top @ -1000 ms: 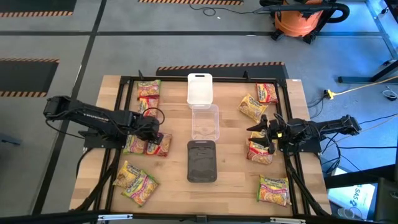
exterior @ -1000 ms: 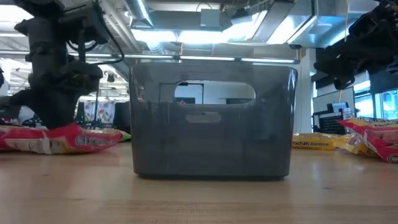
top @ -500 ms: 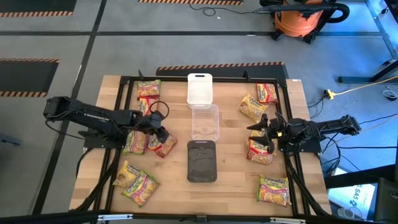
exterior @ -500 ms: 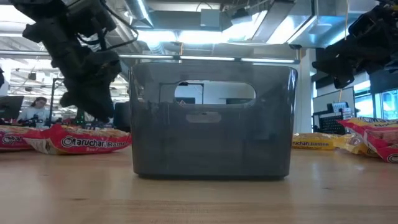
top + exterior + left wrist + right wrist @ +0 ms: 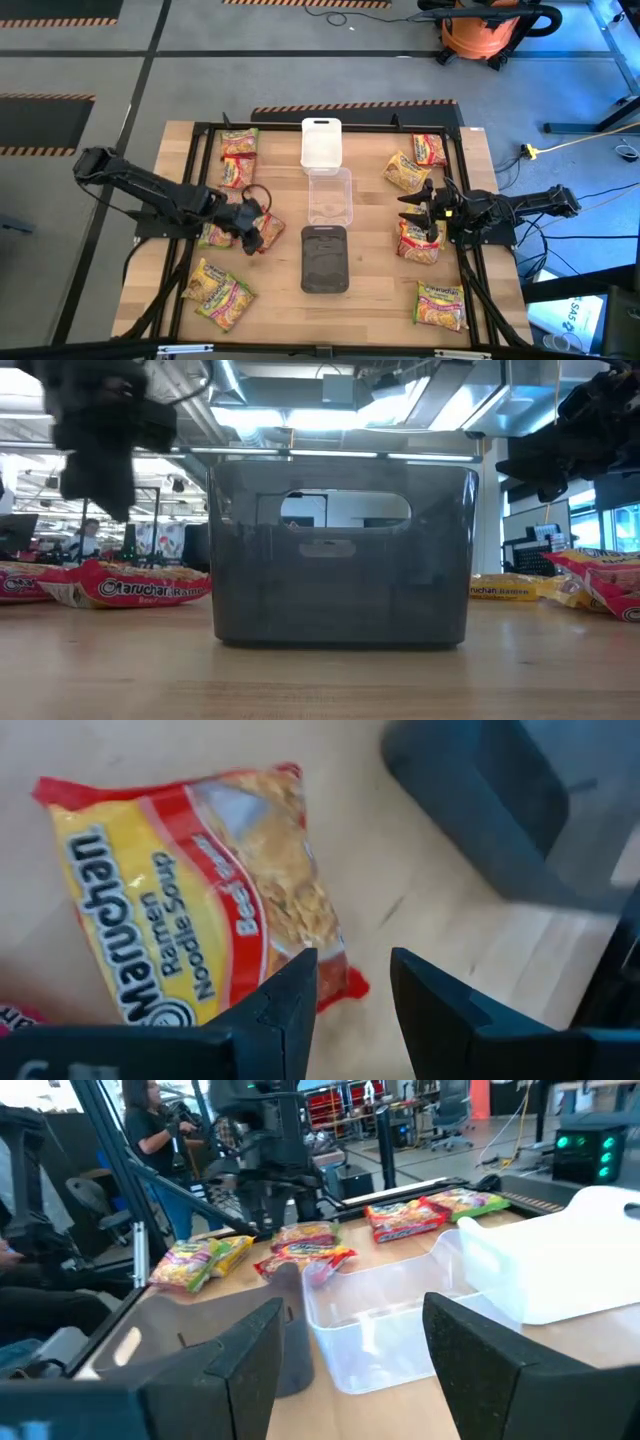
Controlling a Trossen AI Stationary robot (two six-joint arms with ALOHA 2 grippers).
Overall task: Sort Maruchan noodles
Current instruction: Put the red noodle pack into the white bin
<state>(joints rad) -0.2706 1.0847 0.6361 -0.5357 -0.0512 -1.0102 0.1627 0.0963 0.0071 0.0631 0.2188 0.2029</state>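
The left gripper [image 5: 350,1010] hovered over a red-and-yellow noodle packet [image 5: 190,900] beside the dark tray [image 5: 325,258], its jaws parted and holding nothing. The right gripper [image 5: 350,1350] waited open and empty above a packet [image 5: 417,243] on the table's right. The clear tray [image 5: 400,1320] held nothing; the white tray [image 5: 321,142] also looked empty.

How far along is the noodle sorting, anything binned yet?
Nothing binned: the dark tray, clear tray and white tray all look empty. In hand: left gripper hovers, fingers open and empty, over a red beef packet beside the dark tray. Right gripper waits open. Every packet remains on the table.
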